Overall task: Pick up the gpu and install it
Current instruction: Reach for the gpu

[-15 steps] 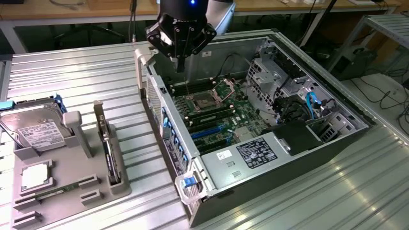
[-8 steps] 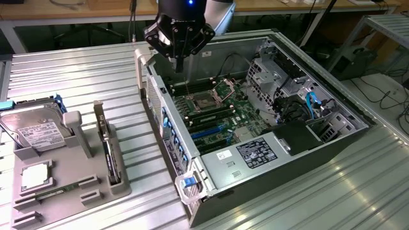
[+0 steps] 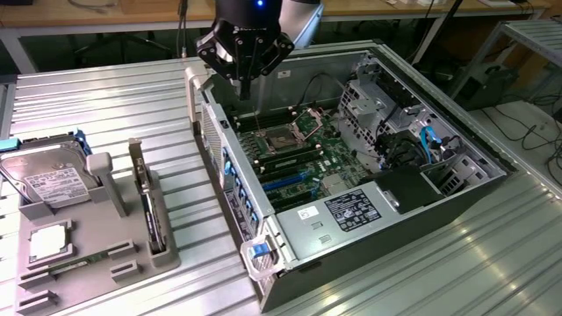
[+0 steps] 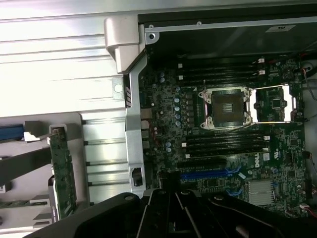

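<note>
Hovering over the far corner of the open computer case (image 3: 395, 263) in the exterior view, the gripper (image 3: 245, 92) has its fingers pressed together with nothing between them. The gpu (image 3: 149, 207) stands on edge in a grey rack (image 3: 92, 184) on the table toward the exterior view's left, near a hard drive (image 3: 49, 178) and well apart from the gripper. In the wrist view, the closed gripper (image 4: 171, 198) hangs above the motherboard (image 4: 277, 148), and the gpu (image 4: 63, 171) shows as an upright green card outside the case wall.
</note>
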Robot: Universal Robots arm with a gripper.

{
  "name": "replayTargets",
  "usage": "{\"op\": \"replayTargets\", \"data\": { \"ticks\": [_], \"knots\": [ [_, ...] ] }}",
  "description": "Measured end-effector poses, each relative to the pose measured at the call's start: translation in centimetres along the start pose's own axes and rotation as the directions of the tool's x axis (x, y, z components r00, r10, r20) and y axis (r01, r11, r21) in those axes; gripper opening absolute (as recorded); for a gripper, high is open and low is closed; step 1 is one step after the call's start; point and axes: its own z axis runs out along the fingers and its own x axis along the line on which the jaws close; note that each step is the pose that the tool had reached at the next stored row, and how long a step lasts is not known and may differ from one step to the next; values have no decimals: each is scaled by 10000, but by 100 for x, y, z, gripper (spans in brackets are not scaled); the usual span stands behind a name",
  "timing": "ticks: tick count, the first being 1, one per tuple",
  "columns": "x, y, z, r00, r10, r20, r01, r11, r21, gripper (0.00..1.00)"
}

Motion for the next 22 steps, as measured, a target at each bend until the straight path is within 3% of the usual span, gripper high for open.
{"op": "replayTargets", "data": {
  "ticks": [22],
  "knots": [
    [62, -10, -1, 10000, 0, 1, 0, 10000, 0, 11]
  ]
}}
